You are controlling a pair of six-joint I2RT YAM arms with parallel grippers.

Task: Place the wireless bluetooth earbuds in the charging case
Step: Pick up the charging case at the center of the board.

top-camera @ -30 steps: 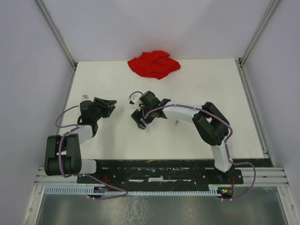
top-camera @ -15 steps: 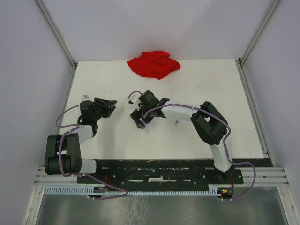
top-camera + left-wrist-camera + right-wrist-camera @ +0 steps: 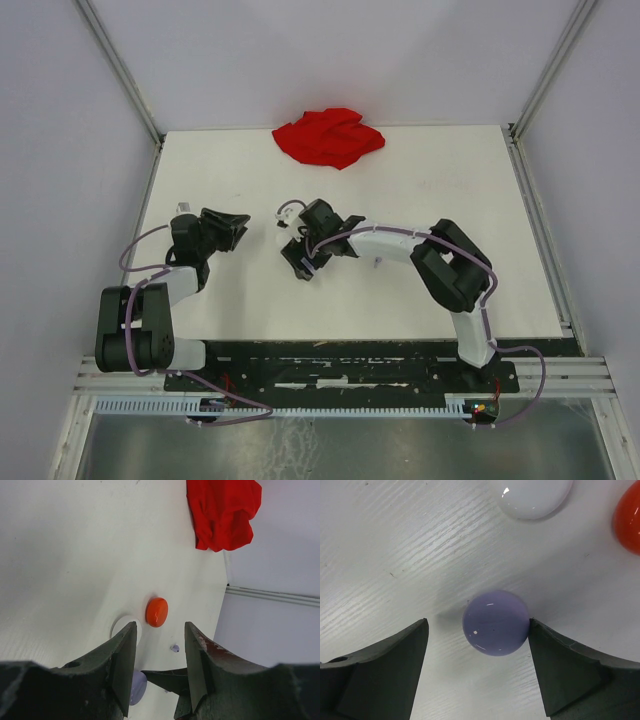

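Note:
A lavender round charging case [image 3: 496,623] lies flat on the white table between the fingers of my right gripper [image 3: 479,625], which is open. Its right finger [image 3: 570,670] touches the case's edge, and the left finger stands apart from it. A white round case [image 3: 532,497] and a red one [image 3: 629,522] lie just beyond. One tiny lavender earbud [image 3: 174,648] lies on the table to the right of the cases. My left gripper [image 3: 160,630] hovers to the left of the cases, partly open and holding nothing.
A crumpled red cloth [image 3: 330,137] lies at the table's far edge. Grey walls and metal rails [image 3: 540,190] border the table [image 3: 450,180].
My right gripper has shifted slightly toward the near side over the lavender case. The left arm has not moved.

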